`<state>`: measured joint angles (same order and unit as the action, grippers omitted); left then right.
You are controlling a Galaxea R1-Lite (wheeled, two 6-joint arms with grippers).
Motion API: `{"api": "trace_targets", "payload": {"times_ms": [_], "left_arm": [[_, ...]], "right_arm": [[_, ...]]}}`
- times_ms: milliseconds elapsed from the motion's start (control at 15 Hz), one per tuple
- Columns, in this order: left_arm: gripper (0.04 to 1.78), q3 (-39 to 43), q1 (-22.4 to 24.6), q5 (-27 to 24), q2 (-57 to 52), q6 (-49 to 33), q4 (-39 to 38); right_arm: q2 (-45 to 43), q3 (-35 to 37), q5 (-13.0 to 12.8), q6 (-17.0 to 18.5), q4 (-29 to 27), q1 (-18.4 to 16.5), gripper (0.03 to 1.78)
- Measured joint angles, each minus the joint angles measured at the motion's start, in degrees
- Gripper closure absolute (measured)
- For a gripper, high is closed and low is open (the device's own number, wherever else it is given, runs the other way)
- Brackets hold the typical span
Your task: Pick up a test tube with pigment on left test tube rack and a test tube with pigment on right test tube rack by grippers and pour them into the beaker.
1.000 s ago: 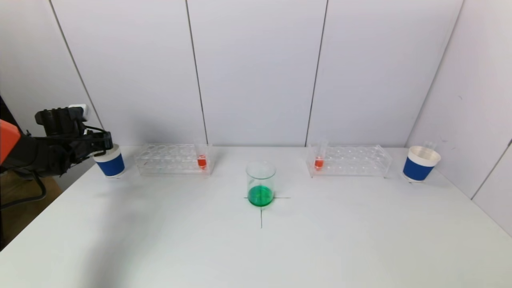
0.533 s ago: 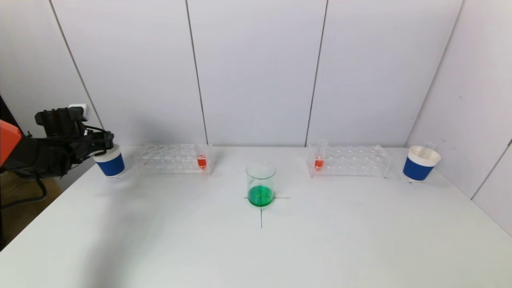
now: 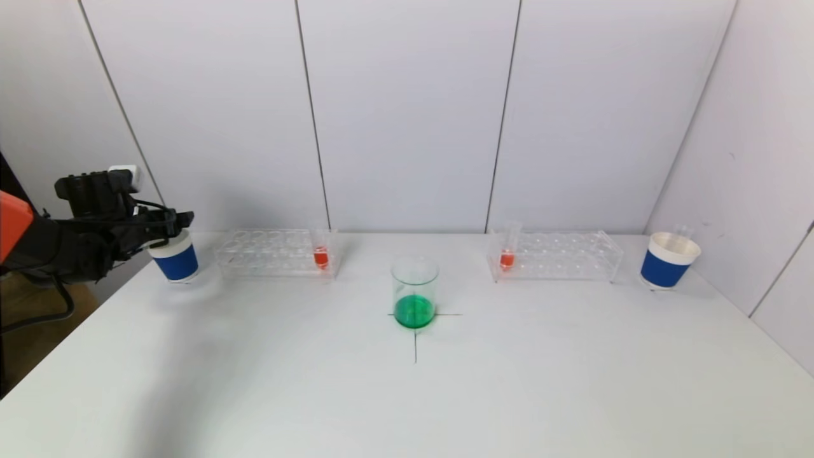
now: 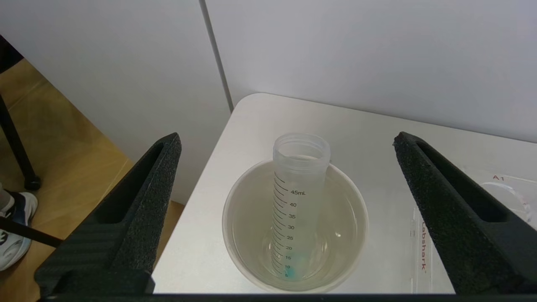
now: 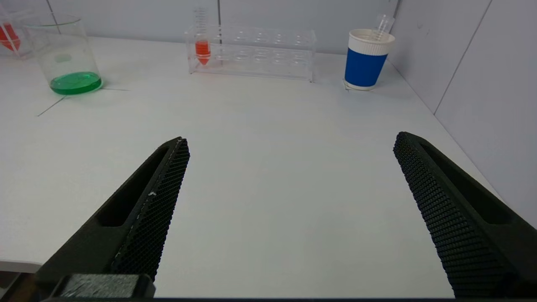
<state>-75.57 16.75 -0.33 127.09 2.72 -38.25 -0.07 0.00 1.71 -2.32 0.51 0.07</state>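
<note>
The left clear rack (image 3: 273, 253) holds one test tube with red pigment (image 3: 321, 254) at its right end. The right clear rack (image 3: 559, 254) holds one test tube with red pigment (image 3: 507, 256) at its left end; it also shows in the right wrist view (image 5: 202, 48). The glass beaker (image 3: 414, 292), with green liquid in it, stands between the racks on a drawn cross. My left gripper (image 3: 173, 222) is open and empty just above the left blue cup (image 3: 175, 257). My right gripper (image 5: 291, 137) is open and empty over the table's front right and is out of the head view.
An emptied graduated tube (image 4: 298, 201) with a blue trace at its tip leans in the left cup (image 4: 235, 226). The right blue cup (image 3: 668, 261) holds another empty tube (image 5: 384, 21). The table's left edge (image 3: 63, 343) lies close to the left arm. Walls stand behind and to the right.
My left gripper has opened over the left cup. Nothing else has moved.
</note>
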Motion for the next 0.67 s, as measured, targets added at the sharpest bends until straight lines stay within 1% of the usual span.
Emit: {"api": "trace_targets", "payload": {"times_ms": [267, 400, 667], "left_arm": [[0.06, 0.2, -0.2, -0.3, -1.1, -0.3, 0.1], [0.06, 1.2, -0.8, -1.8, -2.8, -1.7, 0.2], [0.06, 6.7, -3.8, -3.0, -9.3, -2.8, 0.2]], "right_arm": [[0.0, 0.0, 0.0, 0.0, 0.0, 0.0, 0.04], [0.0, 0.0, 0.0, 0.0, 0.0, 0.0, 0.04], [0.0, 0.0, 0.0, 0.0, 0.0, 0.0, 0.04]]}}
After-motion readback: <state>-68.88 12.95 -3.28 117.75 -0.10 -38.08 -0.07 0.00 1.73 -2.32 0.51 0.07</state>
